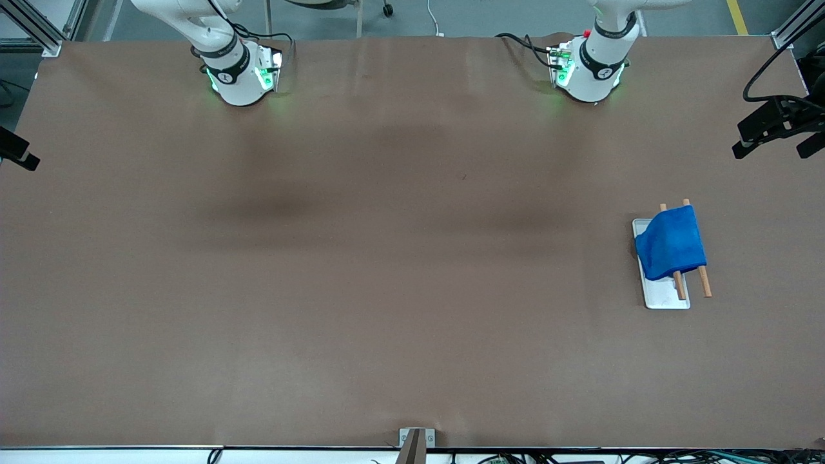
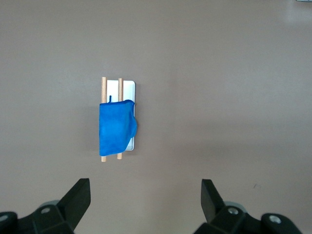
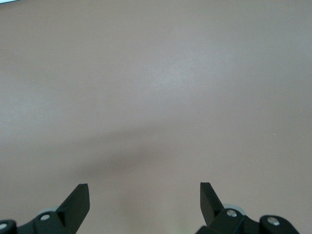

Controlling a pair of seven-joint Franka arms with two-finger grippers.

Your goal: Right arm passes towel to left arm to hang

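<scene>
The bright blue towel (image 1: 670,243) hangs draped over two wooden rods (image 1: 704,281) above a white tray (image 1: 664,298), toward the left arm's end of the table. It also shows in the left wrist view (image 2: 116,128), with the rods (image 2: 103,87) and tray (image 2: 128,87). My left gripper (image 2: 145,195) is open and empty, high above bare table, apart from the towel. My right gripper (image 3: 144,197) is open and empty, high above bare table. In the front view the arm bases and the left gripper show; most of the right gripper is out of that view.
The left arm's base (image 1: 590,71) and the right arm's base (image 1: 238,74) stand along the table's edge farthest from the front camera. The black left gripper (image 1: 773,125) overhangs the left arm's end. A small bracket (image 1: 416,441) sits at the near edge.
</scene>
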